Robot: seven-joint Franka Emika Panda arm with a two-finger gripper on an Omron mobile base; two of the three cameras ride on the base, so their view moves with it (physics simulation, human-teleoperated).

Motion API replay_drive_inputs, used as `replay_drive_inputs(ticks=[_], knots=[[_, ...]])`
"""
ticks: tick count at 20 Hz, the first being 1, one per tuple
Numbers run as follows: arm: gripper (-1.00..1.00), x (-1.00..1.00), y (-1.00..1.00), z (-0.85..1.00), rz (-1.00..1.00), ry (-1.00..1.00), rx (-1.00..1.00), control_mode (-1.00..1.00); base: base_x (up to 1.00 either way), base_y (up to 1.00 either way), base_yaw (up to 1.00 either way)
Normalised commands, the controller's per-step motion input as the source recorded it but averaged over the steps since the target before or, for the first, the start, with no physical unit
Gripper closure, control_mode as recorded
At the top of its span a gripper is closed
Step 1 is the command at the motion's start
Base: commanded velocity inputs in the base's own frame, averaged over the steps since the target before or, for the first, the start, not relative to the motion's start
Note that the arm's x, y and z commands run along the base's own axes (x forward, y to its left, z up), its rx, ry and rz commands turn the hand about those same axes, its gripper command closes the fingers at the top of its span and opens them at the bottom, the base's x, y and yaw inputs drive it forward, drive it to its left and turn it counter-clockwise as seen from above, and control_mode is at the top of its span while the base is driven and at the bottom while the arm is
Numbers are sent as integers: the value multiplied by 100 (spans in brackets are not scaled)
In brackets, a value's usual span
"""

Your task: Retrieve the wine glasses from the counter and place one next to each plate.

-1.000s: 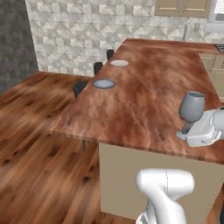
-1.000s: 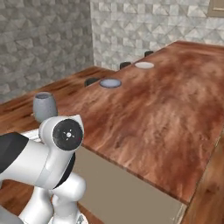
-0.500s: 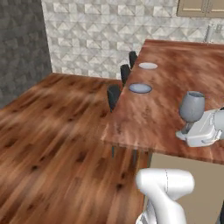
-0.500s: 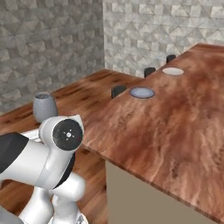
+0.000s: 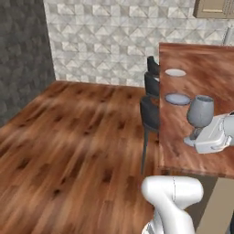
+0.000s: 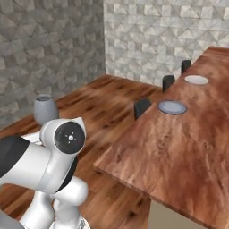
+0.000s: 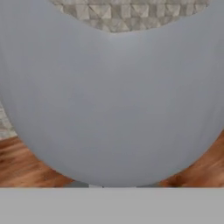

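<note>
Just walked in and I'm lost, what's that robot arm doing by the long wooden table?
The white robot arm is carrying a blue-grey stemmed wine glass, its jaws shut on the stem below the bowl. On the long wood-grain island top a greyish-blue round plate and, farther along, a white round plate lie flat, each near the stool-side edge. No glass stands beside either plate yet.

Even, soft rendered light; no glare; shadows faint; textures slightly blurred; hand view close-up soft, featureless.

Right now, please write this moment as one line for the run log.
phase: carrying | gripper: shut on wine glass stem | glass: upright | blue plate, white plate: on island top, no glass beside
</note>
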Motion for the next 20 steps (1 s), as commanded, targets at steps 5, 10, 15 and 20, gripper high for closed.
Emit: replay_drive_inputs(ticks=[5, 10, 15, 20], knots=[[100, 0, 0, 0, 0, 0, 0, 100, 79, 100, -30], [100, 0, 0, 0, 0, 0, 0, 100, 62, 100, -41], [100, 0, 0, 0, 0, 0, 0, 100, 55, 65, -59], [100, 0, 0, 0, 0, 0, 0, 100, 46, 52, -68]])
